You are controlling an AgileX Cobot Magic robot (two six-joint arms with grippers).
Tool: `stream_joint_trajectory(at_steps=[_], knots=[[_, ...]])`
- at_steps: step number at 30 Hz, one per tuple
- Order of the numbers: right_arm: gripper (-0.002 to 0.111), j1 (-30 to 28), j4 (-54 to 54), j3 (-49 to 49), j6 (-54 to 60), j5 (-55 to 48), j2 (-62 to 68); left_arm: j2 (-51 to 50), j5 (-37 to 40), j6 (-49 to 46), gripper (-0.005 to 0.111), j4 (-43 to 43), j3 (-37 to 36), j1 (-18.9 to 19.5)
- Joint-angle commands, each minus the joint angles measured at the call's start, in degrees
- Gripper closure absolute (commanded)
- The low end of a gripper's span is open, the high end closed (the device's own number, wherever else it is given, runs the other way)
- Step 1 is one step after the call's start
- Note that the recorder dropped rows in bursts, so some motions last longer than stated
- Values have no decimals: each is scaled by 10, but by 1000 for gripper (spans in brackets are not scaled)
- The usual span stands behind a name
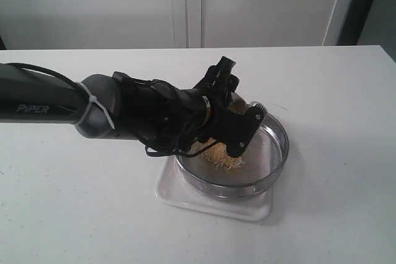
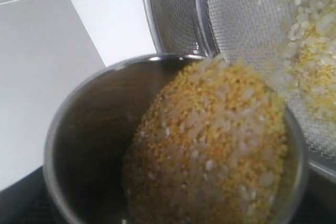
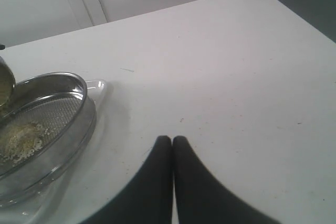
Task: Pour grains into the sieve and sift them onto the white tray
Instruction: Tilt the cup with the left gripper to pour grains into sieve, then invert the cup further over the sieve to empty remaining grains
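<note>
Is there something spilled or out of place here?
The grains lie in the tilted steel cup and the sieve; I see none on the table. The sieve seems off-centre on the white tray, past its right edge in the exterior view.

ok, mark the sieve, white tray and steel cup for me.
sieve (image 1: 238, 188): exterior view, front rim wall.
white tray (image 1: 169, 191): exterior view, bare left corner.
steel cup (image 2: 89, 140): left wrist view, bare inner wall.

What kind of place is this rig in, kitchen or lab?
Likely a lab bench, not a kitchen: plain white table, blank white panels behind, and staged props, the sieve on the white tray.
</note>
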State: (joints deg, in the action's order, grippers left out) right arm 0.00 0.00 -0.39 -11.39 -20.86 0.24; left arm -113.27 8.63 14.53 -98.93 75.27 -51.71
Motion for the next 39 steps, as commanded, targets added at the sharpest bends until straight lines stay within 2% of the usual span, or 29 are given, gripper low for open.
stream_joint_trajectory(at_steps=[1, 12, 19, 24, 34, 39], knots=[[108, 1, 0, 4, -2, 8, -2, 5, 14, -34, 107, -10, 9, -3], [108, 1, 0, 4, -2, 8, -2, -37, 66, -64, 107, -10, 32, -3], [108, 1, 0, 4, -2, 8, -2, -40, 32, -64, 107, -10, 32, -4], [108, 1, 0, 4, -2, 8, -2, -40, 40, -81, 107, -10, 32, -4], [108, 1, 0, 4, -2, 8, -2, -40, 117, -153, 107, -10, 32, -38], [108, 1, 0, 4, -2, 8, -2, -40, 144, -191, 107, -10, 32, -38]])
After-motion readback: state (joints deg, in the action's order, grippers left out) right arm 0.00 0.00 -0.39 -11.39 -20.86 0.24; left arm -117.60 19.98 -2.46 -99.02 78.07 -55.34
